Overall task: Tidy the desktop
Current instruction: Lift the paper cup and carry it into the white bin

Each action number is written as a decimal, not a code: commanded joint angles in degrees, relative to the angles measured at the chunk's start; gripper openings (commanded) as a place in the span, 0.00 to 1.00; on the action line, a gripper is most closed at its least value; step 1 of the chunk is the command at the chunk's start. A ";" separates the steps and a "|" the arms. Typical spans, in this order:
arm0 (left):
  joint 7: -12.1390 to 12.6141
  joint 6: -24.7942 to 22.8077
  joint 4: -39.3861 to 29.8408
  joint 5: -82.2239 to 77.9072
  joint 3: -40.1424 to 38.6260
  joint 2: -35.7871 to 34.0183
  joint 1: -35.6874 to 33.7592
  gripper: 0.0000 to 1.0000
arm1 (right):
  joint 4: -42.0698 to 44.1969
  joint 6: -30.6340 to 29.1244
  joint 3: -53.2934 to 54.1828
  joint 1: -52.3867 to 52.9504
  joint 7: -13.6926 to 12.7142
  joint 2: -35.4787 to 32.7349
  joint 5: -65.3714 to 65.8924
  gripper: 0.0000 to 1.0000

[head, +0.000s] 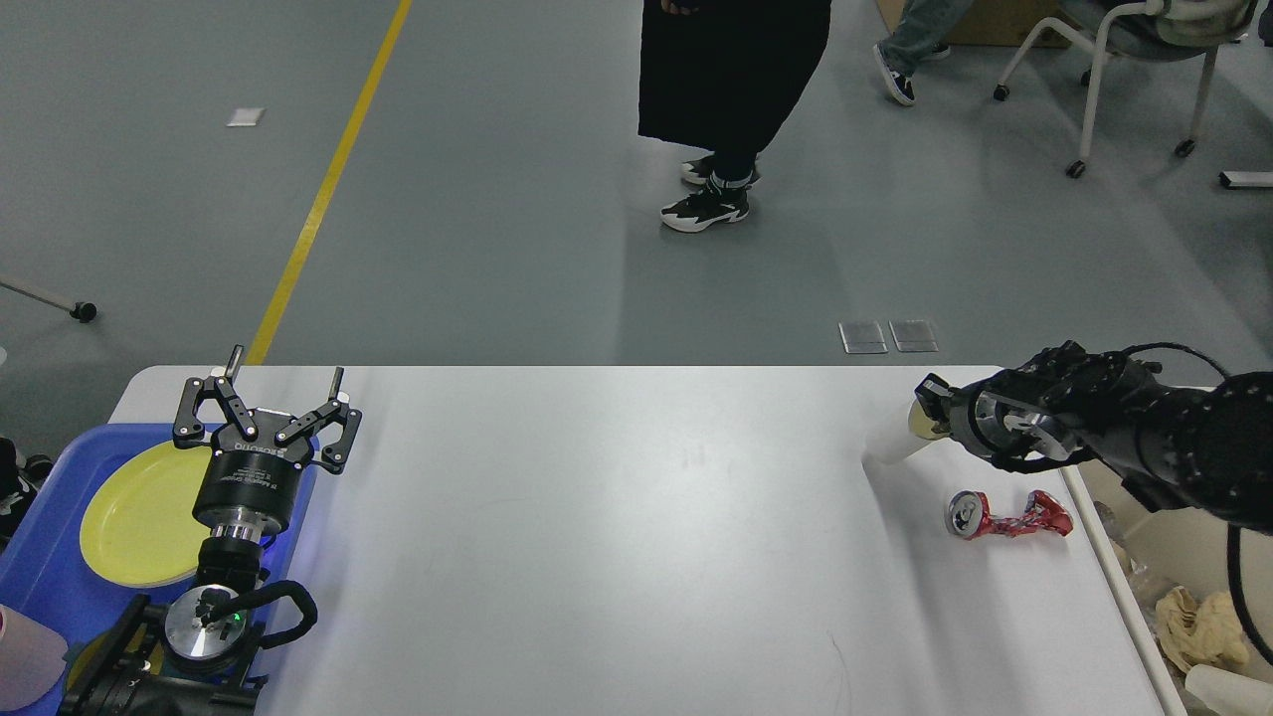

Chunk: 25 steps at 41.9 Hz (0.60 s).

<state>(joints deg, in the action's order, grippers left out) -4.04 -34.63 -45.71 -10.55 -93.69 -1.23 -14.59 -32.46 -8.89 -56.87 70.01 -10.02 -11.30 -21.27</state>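
The white desktop [617, 557] fills the lower view. A white paper cup [890, 445] is near its far right corner, tilted with its mouth toward the right. My right gripper [930, 416] is shut on the cup's rim. A crushed red can [1009, 517] lies on the desktop just in front of the cup. My left gripper [283, 383] is open and empty, pointing away over the right edge of the blue tray [40, 577].
A yellow plate [139, 512] lies in the blue tray at the left. A beige bin [1114, 587] with crumpled paper [1198, 626] stands along the desktop's right edge. A person in black [731, 89] stands on the floor beyond the table, with a chair [1104, 60] at the far right.
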 commanded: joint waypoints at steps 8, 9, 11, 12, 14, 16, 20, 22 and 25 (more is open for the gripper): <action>0.00 0.00 0.00 0.00 0.00 0.00 0.00 0.96 | -24.04 -2.10 -10.09 21.73 -0.09 -7.51 0.44 0.00; 0.00 0.00 0.00 0.00 0.00 0.00 0.00 0.96 | -26.15 -2.27 -11.41 23.92 0.00 -7.60 0.44 0.00; 0.09 0.00 0.00 0.00 0.00 0.00 0.00 0.96 | -32.37 -3.23 -15.09 30.67 0.17 -7.60 0.79 0.00; 0.00 0.00 0.00 0.00 0.00 0.00 0.00 0.96 | -34.32 -3.85 -16.16 32.89 0.26 -7.60 1.14 0.00; 0.09 0.00 0.00 0.00 0.00 0.00 0.00 0.96 | -38.02 -5.43 -18.27 37.37 0.26 -7.69 2.37 0.00; 0.09 0.00 0.00 0.00 0.00 0.00 0.00 0.96 | -41.27 -7.19 -19.85 41.59 0.35 -7.69 3.95 0.00; 0.09 0.00 0.00 0.00 0.00 0.00 0.00 0.96 | -46.90 -11.14 -21.35 49.15 0.44 -7.60 7.38 0.00; 0.09 0.00 0.00 0.00 0.00 0.00 0.00 0.96 | -49.88 -12.99 -21.71 52.84 0.44 -7.60 9.05 0.00; 0.09 0.00 0.00 0.00 0.00 0.00 0.00 0.96 | -54.10 -15.45 -22.15 58.38 0.44 -7.42 11.24 0.00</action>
<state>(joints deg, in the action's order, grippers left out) -3.99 -34.63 -45.72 -10.55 -93.69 -1.23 -14.59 -79.41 -20.00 -77.97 119.10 -9.61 -18.91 -13.89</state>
